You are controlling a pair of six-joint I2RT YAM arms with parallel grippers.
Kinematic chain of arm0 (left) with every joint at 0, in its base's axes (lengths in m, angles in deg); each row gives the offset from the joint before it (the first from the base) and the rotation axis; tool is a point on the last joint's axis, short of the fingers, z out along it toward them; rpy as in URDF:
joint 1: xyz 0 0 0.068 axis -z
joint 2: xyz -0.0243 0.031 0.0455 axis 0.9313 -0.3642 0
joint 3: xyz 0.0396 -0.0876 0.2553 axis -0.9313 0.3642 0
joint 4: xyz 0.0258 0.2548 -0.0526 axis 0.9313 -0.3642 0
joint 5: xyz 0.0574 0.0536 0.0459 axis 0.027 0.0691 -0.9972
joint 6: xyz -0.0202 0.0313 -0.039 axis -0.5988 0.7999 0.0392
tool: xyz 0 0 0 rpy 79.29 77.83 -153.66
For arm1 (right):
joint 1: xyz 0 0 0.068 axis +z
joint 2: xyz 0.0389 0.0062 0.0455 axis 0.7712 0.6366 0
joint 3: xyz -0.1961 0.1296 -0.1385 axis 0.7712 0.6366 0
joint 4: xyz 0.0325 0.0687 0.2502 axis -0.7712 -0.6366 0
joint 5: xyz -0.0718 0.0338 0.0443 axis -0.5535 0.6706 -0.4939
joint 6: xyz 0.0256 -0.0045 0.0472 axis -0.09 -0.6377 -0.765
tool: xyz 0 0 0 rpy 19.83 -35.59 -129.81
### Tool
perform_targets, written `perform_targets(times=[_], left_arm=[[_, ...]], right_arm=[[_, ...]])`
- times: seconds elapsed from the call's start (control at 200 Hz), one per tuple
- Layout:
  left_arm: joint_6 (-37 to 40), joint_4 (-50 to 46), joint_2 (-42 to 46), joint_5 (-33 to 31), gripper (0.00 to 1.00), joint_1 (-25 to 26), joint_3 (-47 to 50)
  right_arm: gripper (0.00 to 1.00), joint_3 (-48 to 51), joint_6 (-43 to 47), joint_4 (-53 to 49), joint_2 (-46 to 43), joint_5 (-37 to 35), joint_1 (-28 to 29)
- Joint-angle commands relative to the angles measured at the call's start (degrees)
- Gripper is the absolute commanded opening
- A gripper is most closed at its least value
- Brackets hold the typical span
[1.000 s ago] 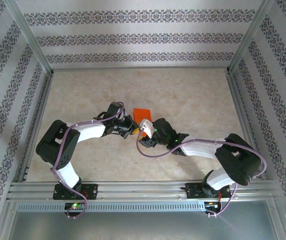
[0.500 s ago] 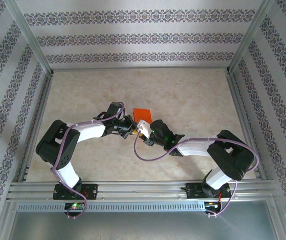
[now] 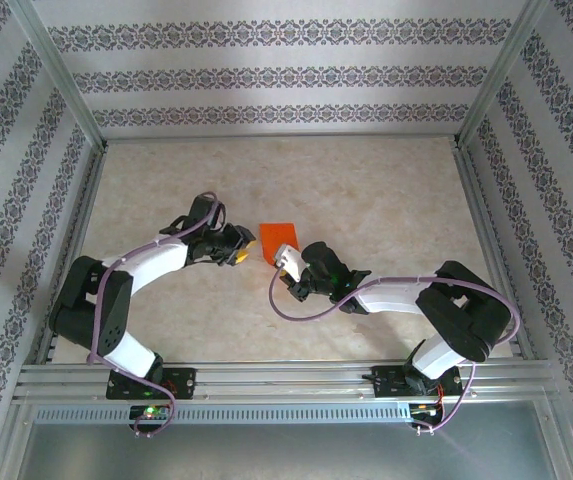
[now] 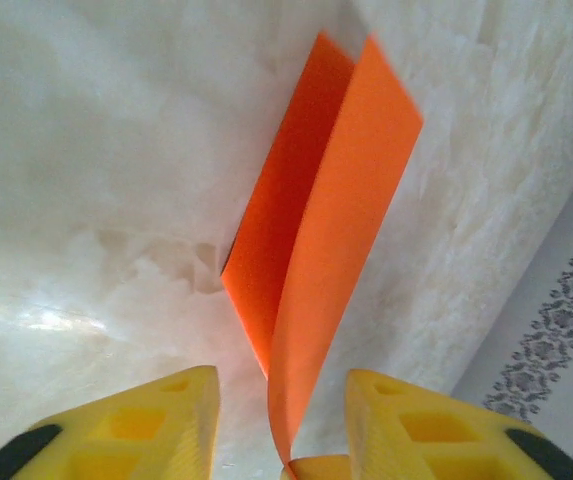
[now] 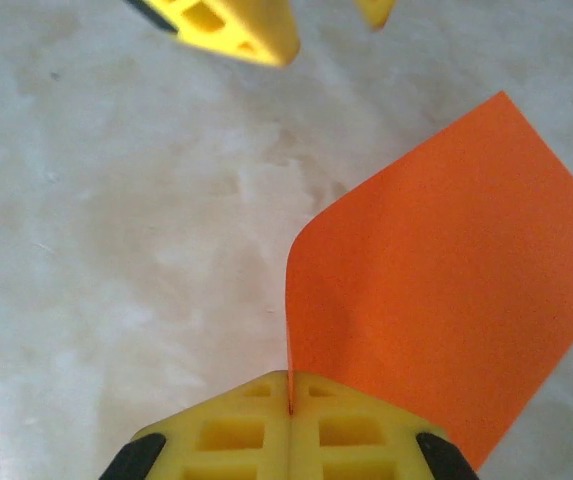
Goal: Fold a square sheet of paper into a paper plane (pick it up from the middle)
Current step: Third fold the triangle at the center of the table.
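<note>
The square sheet of paper [image 3: 278, 236] is bright orange-red and sits at the table's middle, bent so that part of it curls upward. My right gripper [image 5: 289, 385] is shut on the sheet's [image 5: 446, 270] near edge, the paper pinched between its yellow pads. From above, the right gripper [image 3: 277, 251] is at the sheet's near side. My left gripper [image 4: 281, 378] stands open, and the raised flap of the sheet [image 4: 336, 200] is beyond its fingertips. From above, the left gripper [image 3: 240, 247] is just left of the paper. The paper plane is not in view.
The marble-patterned table [image 3: 366, 190] is fenced by aluminium rails [image 3: 471, 200] and patterned walls. The left gripper's yellow fingers [image 5: 231, 25] show at the top of the right wrist view, close to the held sheet.
My left gripper has opened, let go of the sheet and drawn back to the left. My right gripper has closed on the sheet's near edge.
</note>
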Motion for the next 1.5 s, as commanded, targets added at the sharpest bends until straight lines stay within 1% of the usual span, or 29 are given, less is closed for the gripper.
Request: perform_targets(times=[0.0, 0.075, 0.2, 0.365, 0.5, 0.585, 0.809, 1.069, 1.294, 1.494], left_arm=[[9.8, -6.5, 0.8, -0.9, 0.41, -0.1, -4.2], [12.7, -5.7, -0.5, 1.2, 0.41, 0.2, -6.0], [16.5, -4.5, -3.7, 3.0, 0.42, 1.2, -8.7], [21.5, -6.5, -10.0, 3.7, 0.36, 3.6, -12.8], [25.5, -12.4, -14.7, 0.9, 0.27, 5.3, -16.8], [27.2, -15.6, -17.0, -1.0, 0.24, 5.8, -18.7], [29.9, -21.4, -22.8, -3.2, 0.17, 6.7, -23.3], [32.1, -26.6, -26.8, -6.1, 0.13, 7.6, -27.3], [33.6, -29.3, -29.1, -6.8, 0.12, 8.2, -29.6], [34.4, -30.4, -29.7, -7.3, 0.12, 8.5, -30.5]], right_arm=[[0.02, -0.2, -7.6, -0.6, -1.3, 6.8, 0.5], [0.01, 0.0, -10.2, -0.5, -0.9, 8.9, 0.5], [0.01, 0.4, -14.2, 0.6, 0.2, 11.4, 0.5], [0.0, 0.1, -18.8, 2.1, 2.4, 14.5, 0.4], [0.0, -0.5, -21.7, 3.1, 4.6, 17.4, 0.0], [0.0, -0.5, -22.5, 3.7, 5.4, 18.1, -0.1], [0.0, -0.4, -23.6, 3.8, 5.8, 17.9, -0.9], [0.0, -0.7, -27.6, 3.1, 5.3, 17.6, -3.2], [0.01, -1.6, -30.1, 0.0, 5.4, 13.9, -4.0], [0.0, -2.1, -30.6, -2.2, 5.3, 10.1, -4.4]])
